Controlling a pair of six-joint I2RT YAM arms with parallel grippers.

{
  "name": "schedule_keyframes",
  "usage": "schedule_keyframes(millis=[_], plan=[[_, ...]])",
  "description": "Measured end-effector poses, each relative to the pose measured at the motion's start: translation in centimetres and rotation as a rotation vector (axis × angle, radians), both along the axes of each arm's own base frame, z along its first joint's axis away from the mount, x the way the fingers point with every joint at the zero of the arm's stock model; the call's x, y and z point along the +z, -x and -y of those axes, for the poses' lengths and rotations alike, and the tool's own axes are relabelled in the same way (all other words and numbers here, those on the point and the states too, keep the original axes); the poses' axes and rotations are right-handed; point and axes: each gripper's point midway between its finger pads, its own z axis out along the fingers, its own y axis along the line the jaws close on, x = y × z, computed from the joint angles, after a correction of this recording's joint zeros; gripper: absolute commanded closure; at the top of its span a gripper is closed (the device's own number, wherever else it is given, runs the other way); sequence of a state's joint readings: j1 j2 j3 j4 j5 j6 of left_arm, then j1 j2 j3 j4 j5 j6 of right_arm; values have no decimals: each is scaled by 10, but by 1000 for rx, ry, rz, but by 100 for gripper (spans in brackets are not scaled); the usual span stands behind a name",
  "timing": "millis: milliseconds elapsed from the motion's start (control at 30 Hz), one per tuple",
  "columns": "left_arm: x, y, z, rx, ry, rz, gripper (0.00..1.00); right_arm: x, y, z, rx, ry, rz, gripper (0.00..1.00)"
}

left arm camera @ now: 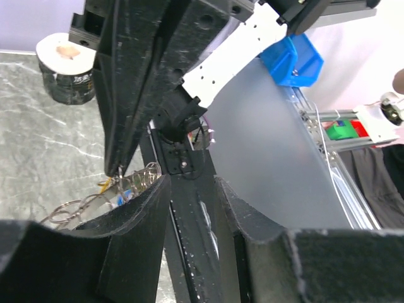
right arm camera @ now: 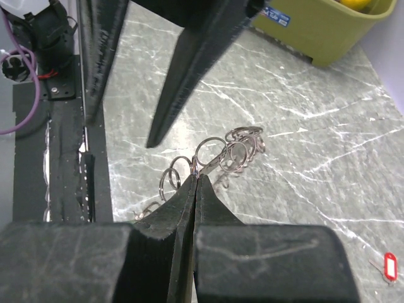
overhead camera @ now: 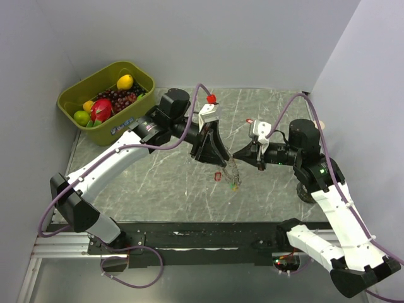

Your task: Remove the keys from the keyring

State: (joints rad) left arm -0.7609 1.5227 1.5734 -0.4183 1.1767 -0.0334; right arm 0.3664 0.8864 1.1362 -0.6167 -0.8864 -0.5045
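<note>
The keyring (right arm camera: 218, 153), a string of linked silvery rings, is pinched at one loop by the right end effector (right arm camera: 197, 180), its fingers pressed shut over the middle of the marbled counter (right arm camera: 303, 113). Small coloured keys (overhead camera: 229, 178) dangle from it. The left end effector (overhead camera: 213, 158) hovers just beside, jaws spread, gripping nothing. One red key (right arm camera: 389, 265) lies apart on the counter.

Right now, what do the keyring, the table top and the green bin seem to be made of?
The keyring looks like bare metal: thin silvery rings with bright glints. The table top looks like grey stone or a stone-print laminate, with white veins and soft sheen; I cannot tell which. The bin looks like moulded plastic: even olive-green colour, smooth wall.
</note>
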Motion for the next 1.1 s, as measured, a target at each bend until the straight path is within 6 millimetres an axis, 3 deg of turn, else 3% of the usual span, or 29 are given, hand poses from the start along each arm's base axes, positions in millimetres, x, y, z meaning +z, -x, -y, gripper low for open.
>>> schedule_keyframes(millis=[233,667,1100], plan=[[1,2,0,-8,3,-4,60,1,0,0,3,-3,-1,100],[-4,-17,6,97,-15,29,59,4,12,-3,63,-18,7,100],[-15,-13,13,70,-29,19,67,7,12,-2,53,-26,18,100]])
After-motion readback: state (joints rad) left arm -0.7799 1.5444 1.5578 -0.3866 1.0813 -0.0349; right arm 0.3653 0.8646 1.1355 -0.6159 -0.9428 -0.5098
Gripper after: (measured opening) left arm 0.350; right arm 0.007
